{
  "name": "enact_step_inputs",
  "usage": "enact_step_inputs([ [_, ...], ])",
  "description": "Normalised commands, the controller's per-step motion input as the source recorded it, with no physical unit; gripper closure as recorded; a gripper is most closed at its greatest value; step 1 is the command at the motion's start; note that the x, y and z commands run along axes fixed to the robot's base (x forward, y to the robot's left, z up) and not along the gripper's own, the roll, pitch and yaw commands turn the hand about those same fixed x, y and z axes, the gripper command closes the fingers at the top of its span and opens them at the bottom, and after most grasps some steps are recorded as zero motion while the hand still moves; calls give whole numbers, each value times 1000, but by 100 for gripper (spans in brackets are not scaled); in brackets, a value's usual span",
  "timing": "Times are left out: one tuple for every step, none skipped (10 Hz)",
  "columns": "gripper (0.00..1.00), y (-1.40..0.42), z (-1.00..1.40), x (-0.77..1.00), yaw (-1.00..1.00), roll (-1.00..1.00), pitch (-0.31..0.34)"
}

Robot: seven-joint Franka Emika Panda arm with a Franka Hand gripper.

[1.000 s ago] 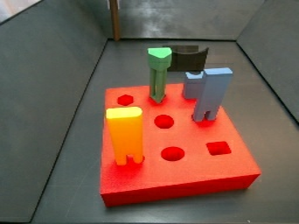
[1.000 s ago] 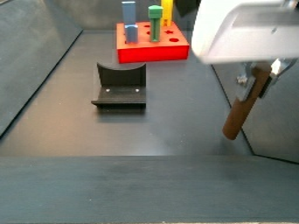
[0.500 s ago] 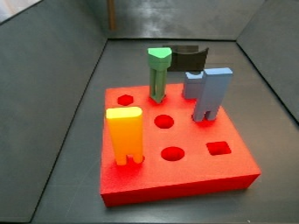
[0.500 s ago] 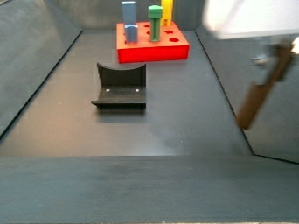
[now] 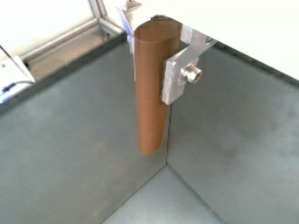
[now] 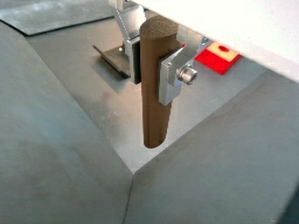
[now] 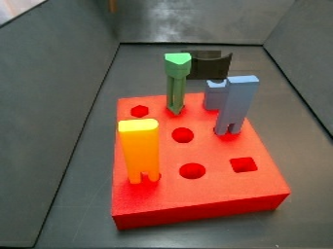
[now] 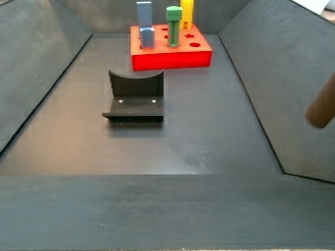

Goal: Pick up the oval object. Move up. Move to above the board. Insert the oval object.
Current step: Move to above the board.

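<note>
The gripper (image 5: 156,54) is clamped on the oval object (image 5: 151,87), a long brown peg with rounded sides. In both wrist views the flat silver fingers (image 5: 181,74) press against the peg's upper part, one plate on each side, and the peg hangs downward from them with its lower end free above the dark grey floor (image 5: 70,149). The same grip shows in a wrist view where the gripper (image 6: 156,61) holds the oval object (image 6: 156,92) near a corner where the floor meets a grey wall.

In a side view only the lower tip of the oval object (image 8: 322,101) shows, at the right edge of the frame, tilted and well clear of the floor; the gripper itself is out of that frame. The board (image 8: 170,57), a thick bright red slab, sits at the upper middle of that picture, well apart from the peg. The fixture (image 8: 133,96) stands on the floor in front of the board, left of centre.

In a side view the board (image 7: 208,199) fills the middle of the frame. A yellow forked block (image 7: 138,150) stands at its near left, a green arrow-topped peg (image 7: 176,82) at the back, and a blue block (image 7: 232,103) at the back right. Round holes and one square hole (image 7: 242,164) lie open in its top face.
</note>
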Motion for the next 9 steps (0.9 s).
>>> enact_step_inputs([
  [100,182,867,-767,-57,-78,67],
  [100,98,636,-771,-58,-47,44],
  [100,65,469,-771,-50,-33,36],
  [100,36,253,-762,-37,-14,41],
  [100,26,146,-757,-31,-3,49],
  [100,18,27,-738,-19,7,57],
  [100,19,23,-739,-17,6,58],
  [100,18,23,-739,-16,5,58],
  [100,18,23,-739,-16,5,58],
])
